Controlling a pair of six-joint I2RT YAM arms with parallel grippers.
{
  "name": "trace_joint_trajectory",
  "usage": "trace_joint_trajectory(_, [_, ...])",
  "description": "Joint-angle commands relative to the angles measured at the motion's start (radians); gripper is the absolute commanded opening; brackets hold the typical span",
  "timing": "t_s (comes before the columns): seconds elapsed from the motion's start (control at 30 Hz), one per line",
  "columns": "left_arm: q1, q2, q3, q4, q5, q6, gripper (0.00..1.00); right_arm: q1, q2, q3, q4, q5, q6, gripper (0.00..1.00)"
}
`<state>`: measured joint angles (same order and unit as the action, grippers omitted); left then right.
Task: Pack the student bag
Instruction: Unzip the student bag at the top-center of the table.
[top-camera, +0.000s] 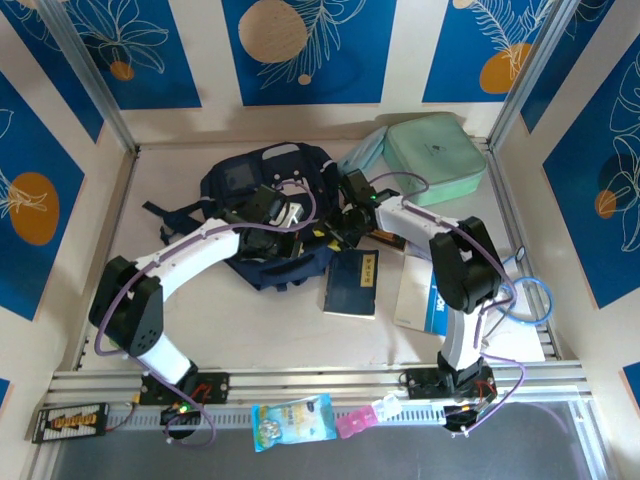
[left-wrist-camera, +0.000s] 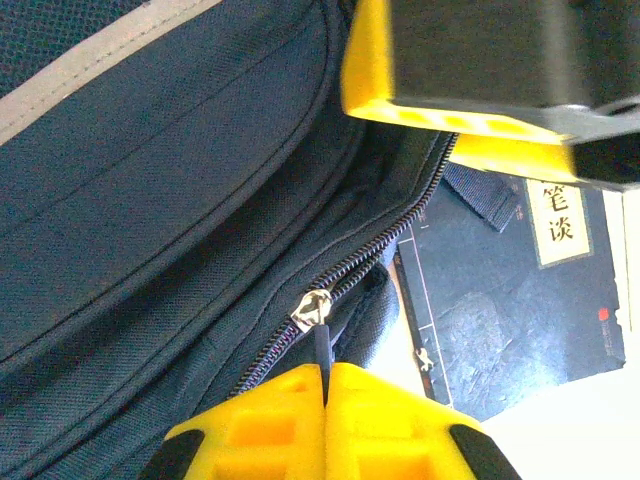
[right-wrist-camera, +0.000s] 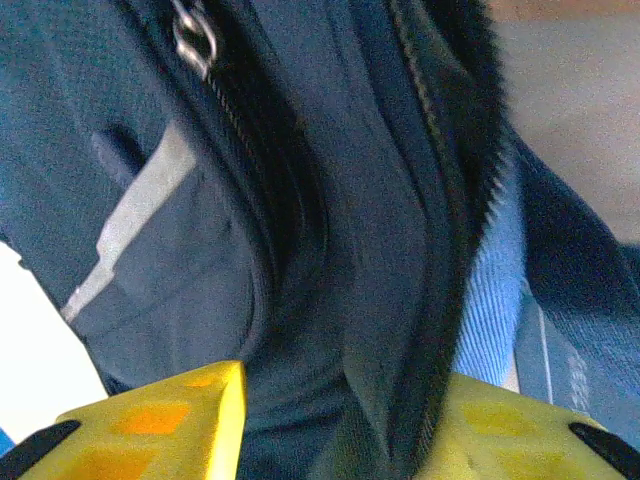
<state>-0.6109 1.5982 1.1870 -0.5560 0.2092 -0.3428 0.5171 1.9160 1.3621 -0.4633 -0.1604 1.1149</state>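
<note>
Two grippers are on the student bag (top-camera: 305, 172), which lies on the table (top-camera: 260, 335) just off centre toward 11 o'clock in the top view. A strap trails out at 9 o'clock.

**Room:**
- Your open table is at 6 to 7 o'clock of the bag, down to the front rail (top-camera: 320, 378).
- It's tight at 4 to 5 o'clock. The dark book (top-camera: 352, 283) touches the bag's edge and the white and blue book (top-camera: 420, 295) sits just beside it.
- The mint green case (top-camera: 435, 155) is at 2 o'clock of the bag, near the back wall.
- A blue cable loop (top-camera: 533, 298) lies at the table's 3 o'clock edge.

**Grip:**
- Your left gripper (left-wrist-camera: 326, 385) has its pads pressed together on the zip pull (left-wrist-camera: 322, 350), a thin black tab hanging from the metal slider (left-wrist-camera: 312, 308).
- Your right gripper (right-wrist-camera: 342, 385) has its fingers spread, and a thick fold of the bag's zip rim fills the gap against both.

**Surfaces:**
- The bag is coarse woven navy fabric with coil zips and a flat pale stripe (left-wrist-camera: 90, 75).
- The fingers are yellow moulded plastic with recessed pockets.
- The dark book has a mottled cover with a cream label.
- Light blue ribbed cloth (right-wrist-camera: 490, 300) shows beside the zip in the right wrist view.

**Hard to see:**
- Most of the pull is buried between the left pads.
- The right wrist view is soft, so I can't tell how far that zip is open.
- Both arms cover the bag's middle from above.
</note>
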Motion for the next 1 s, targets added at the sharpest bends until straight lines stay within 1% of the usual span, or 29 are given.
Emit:
trace_joint_trajectory(0.0, [-0.008,-0.012,0.0,0.05,0.002,-0.013,0.0,0.0,0.066,0.096,0.043,-0.018,-0.059,0.37])
trace_joint_trajectory(0.1, [-0.007,-0.004,0.003,0.051,-0.017,-0.017,0.0,-0.003,0.135,0.191,0.064,-0.014,-0.133,0.29])
trace_joint_trajectory(0.2, [-0.003,0.026,0.025,0.05,-0.048,-0.027,0.0,-0.019,0.197,0.274,0.063,-0.003,-0.183,0.26])
trace_joint_trajectory(0.27, [0.002,0.053,0.048,0.05,-0.063,-0.037,0.0,-0.028,0.213,0.294,0.057,0.007,-0.193,0.26])
trace_joint_trajectory(0.33, [0.003,0.07,0.064,0.051,-0.07,-0.045,0.0,-0.033,0.197,0.283,0.049,-0.002,-0.192,0.28])
trace_joint_trajectory(0.43, [0.003,0.074,0.063,0.064,-0.067,-0.048,0.0,-0.034,0.146,0.239,0.019,-0.003,-0.184,0.36])
trace_joint_trajectory(0.53, [0.003,0.079,0.068,0.061,-0.059,-0.042,0.0,-0.032,0.102,0.205,-0.063,0.003,-0.161,0.46])
trace_joint_trajectory(0.67, [0.003,0.079,0.066,0.061,-0.053,-0.04,0.0,-0.018,0.092,0.177,-0.079,-0.012,-0.13,0.51])
trace_joint_trajectory(0.87, [0.003,0.079,0.064,0.053,-0.048,-0.04,0.0,-0.002,0.156,0.254,-0.07,-0.044,-0.119,0.54])
trace_joint_trajectory(0.93, [0.003,0.076,0.063,0.049,-0.053,-0.042,0.0,0.003,0.177,0.288,-0.095,-0.033,-0.124,0.53])
trace_joint_trajectory(0.97, [0.003,0.074,0.063,0.047,-0.057,-0.044,0.0,0.005,0.181,0.296,-0.104,-0.02,-0.125,0.51])
